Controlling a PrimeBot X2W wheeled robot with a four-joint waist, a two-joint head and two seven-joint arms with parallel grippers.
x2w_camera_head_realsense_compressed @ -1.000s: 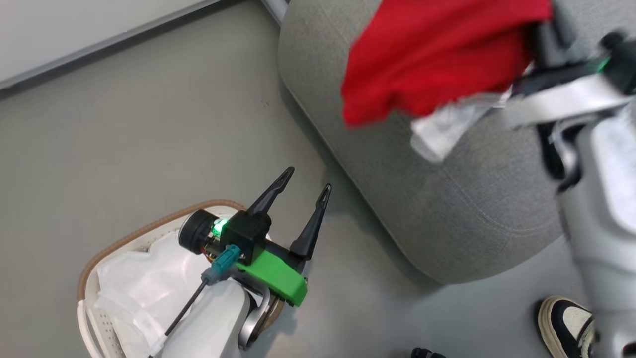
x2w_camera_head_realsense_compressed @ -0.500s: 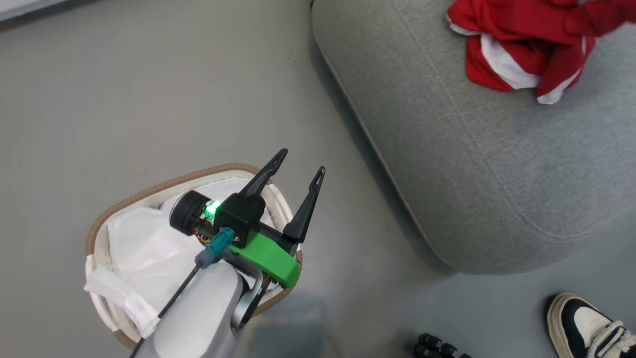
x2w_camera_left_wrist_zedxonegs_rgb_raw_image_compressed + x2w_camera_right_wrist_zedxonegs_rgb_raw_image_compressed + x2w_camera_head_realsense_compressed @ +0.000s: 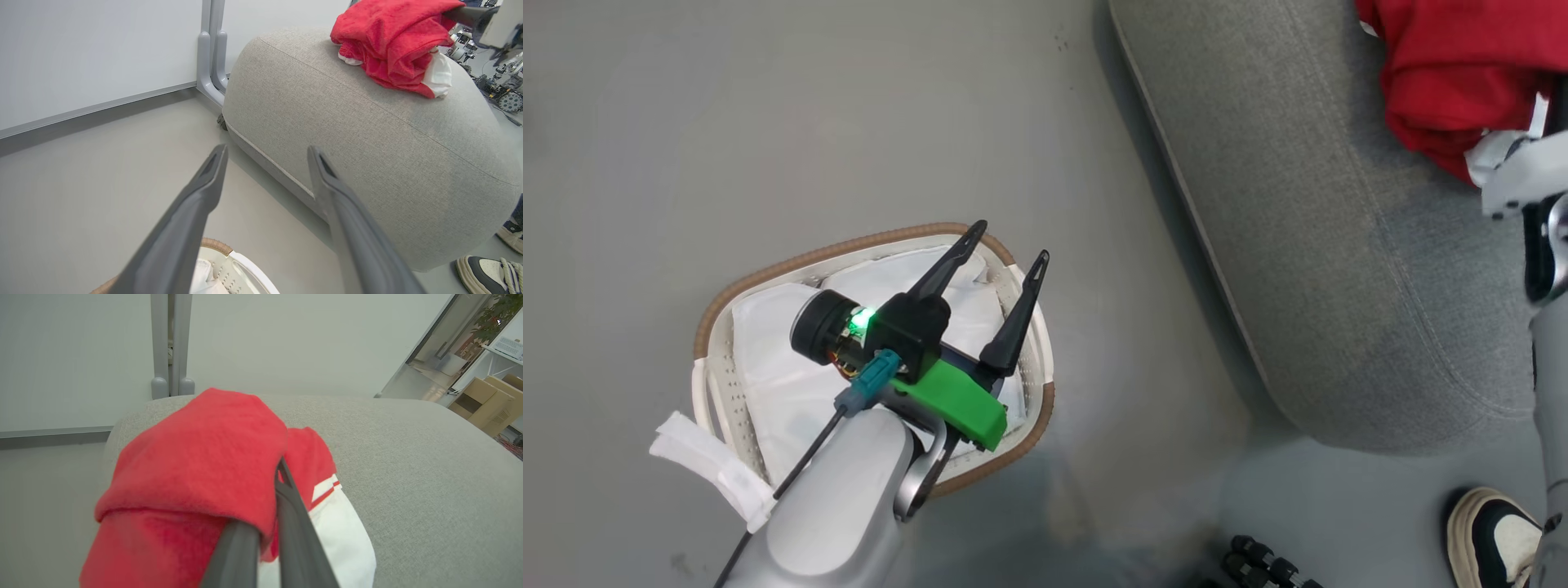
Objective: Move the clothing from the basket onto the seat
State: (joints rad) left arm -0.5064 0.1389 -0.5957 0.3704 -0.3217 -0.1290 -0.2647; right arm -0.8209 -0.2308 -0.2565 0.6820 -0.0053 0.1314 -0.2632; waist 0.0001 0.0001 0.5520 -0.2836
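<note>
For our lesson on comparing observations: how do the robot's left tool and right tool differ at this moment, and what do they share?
The left tool stands open; the right tool is shut. The left tool holds nothing; the right tool grips the red clothing. The left tool is over the basket; the right tool is at the grey seat. Both have two long dark fingers.

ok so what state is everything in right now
left gripper: open, empty, above the basket
right gripper: shut on the clothing
clothing: bunched heap on the seat, one fold clamped
basket: upright on the floor, white liner inside
seat: clothing lying on top
</note>
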